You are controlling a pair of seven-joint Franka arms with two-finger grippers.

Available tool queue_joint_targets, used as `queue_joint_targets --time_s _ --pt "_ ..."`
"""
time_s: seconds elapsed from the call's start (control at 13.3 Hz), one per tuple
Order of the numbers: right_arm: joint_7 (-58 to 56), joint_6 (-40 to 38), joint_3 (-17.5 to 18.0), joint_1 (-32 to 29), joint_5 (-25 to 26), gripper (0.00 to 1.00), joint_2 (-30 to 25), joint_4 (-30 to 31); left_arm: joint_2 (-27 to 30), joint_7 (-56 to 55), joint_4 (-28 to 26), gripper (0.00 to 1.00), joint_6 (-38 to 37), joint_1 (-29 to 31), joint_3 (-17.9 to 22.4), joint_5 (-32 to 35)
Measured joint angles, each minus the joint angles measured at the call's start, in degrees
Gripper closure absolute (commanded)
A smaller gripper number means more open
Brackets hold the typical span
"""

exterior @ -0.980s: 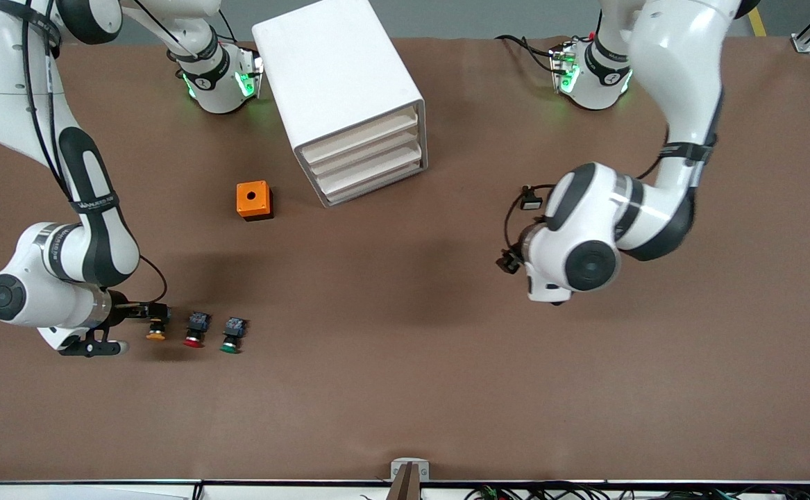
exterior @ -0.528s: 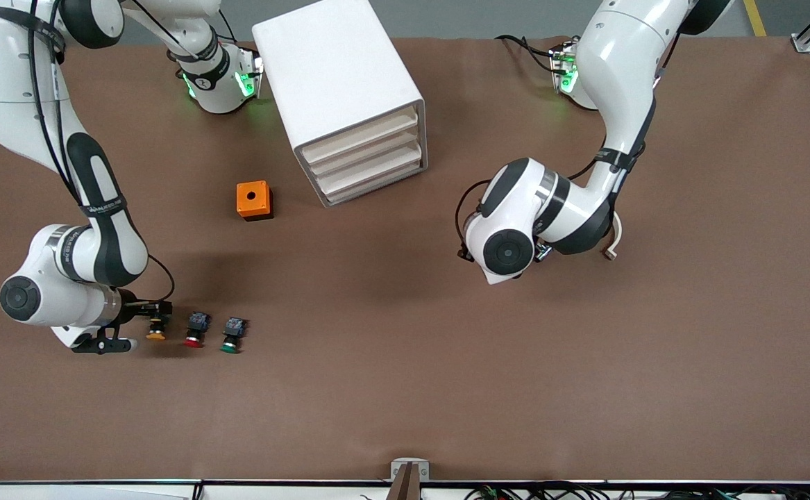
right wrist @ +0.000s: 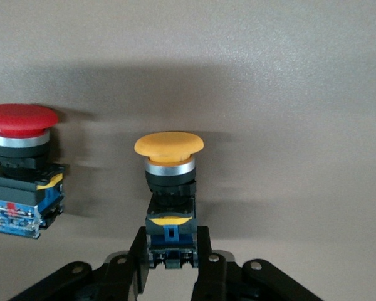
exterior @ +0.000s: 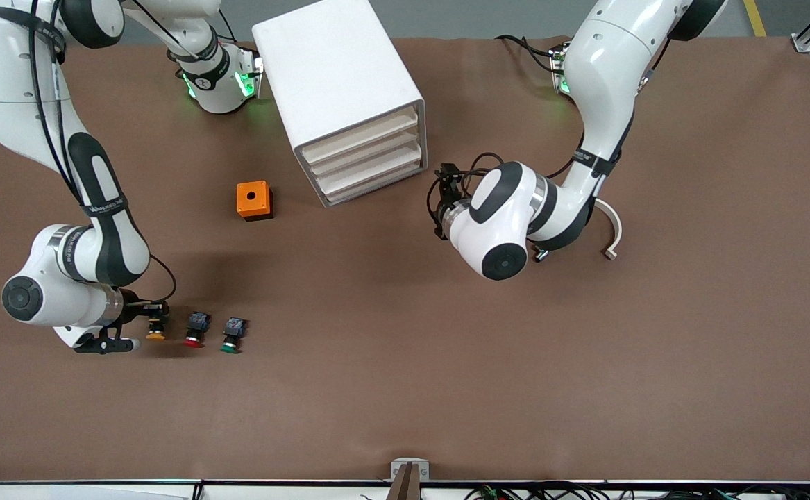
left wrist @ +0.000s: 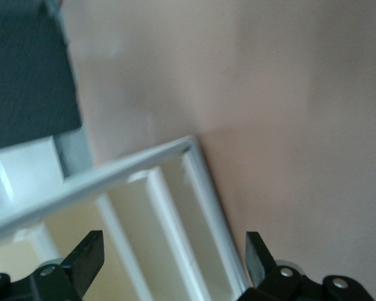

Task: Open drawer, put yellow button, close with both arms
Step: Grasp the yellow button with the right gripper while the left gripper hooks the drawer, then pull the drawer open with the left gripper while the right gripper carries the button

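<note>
A brown table (exterior: pixel 405 389) carried a white cabinet (exterior: pixel 339 90) near the arms' bases, its three drawers all shut. The top drawer (exterior: pixel 359 135) had not yet been opened. An orange box (exterior: pixel 253 200) sat beside the cabinet, toward the right arm's end.

Nearer the front camera lay a row of three buttons. The yellow button (right wrist: pixel 169 188) rested on the table at the right arm's end of the row, beside the red button (right wrist: pixel 20 169), with the green button (exterior: pixel 232 333) last. The right gripper (right wrist: pixel 169 254) had its jaws narrowed onto the yellow button's black-and-blue body, apparently gripping it.

The left gripper (left wrist: pixel 172 251) hung in front of the cabinet's drawers with jaws spread wide, holding nothing.

Likely risks: the grip sat only on the lowest part of the button's body, so the heavy cap could tip or slip out on lifting. The red button lay near enough to be knocked. The left gripper met the drawers at an angle and might miss the top drawer's edge or shove the cabinet.
</note>
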State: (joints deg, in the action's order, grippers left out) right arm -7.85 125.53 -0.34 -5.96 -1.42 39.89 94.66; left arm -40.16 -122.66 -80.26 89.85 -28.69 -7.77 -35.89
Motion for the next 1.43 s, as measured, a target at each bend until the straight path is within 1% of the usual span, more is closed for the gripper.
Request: queue_joint_targets --time_s 0.15,0.23,0.3,0.53,0.75,0.9,1.06,1.21,1.28,1.43 --pt "0.04 -0.37 0.22 0.41 -0.01 1.00 -0.19 -0.30 -0.18 -5.61 0.00 0.09 -0.02 0.06 0.14 -5.65" --pt "0.07 -0.66 0.28 0.72 -0.01 1.00 -0.59 -0.60 -0.43 -8.35 0.00 0.17 -0.05 0.07 0.20 -8.43" --pt "0.07 -1.19 0.28 0.93 -0.01 1.00 -1.23 -0.95 -0.76 -10.50 0.00 0.33 -0.09 0.00 0.17 -10.59" --pt "0.07 -6.14 0.29 1.13 -0.35 1.00 -5.98 -1.91 -1.70 -15.84 -0.02 0.33 -0.56 -0.96 -0.07 -17.06" --pt "1.06 -13.16 0.37 1.50 -1.50 1.00 -13.15 -2.34 -3.41 -19.11 -0.03 0.33 -0.60 -2.73 -0.14 -20.12" --pt "4.57 -19.10 0.45 1.81 -1.76 1.00 -17.33 -2.68 -4.10 -19.35 -0.03 0.34 -0.91 -3.52 -0.22 -22.73" --pt "10.31 -25.60 0.57 2.71 -1.81 1.00 -20.36 -3.87 -4.21 -20.65 0.00 0.46 -1.30 -4.64 -0.29 -24.27" --pt "17.22 -32.12 0.94 4.36 -1.89 1.00 -22.20 -6.15 -4.21 -21.49 0.07 0.55 -1.42 -5.98 -0.35 -24.49" --pt "21.40 -35.16 1.66 5.09 -1.92 1.00 -22.98 -7.44 -4.26 -21.65 0.06 0.56 -1.43 -6.62 -0.36 -24.50" --pt "31.86 -40.93 4.71 5.88 -1.94 1.00 -24.36 -10.22 -4.77 -21.76 0.03 0.68 -1.47 -7.80 -0.35 -24.50"
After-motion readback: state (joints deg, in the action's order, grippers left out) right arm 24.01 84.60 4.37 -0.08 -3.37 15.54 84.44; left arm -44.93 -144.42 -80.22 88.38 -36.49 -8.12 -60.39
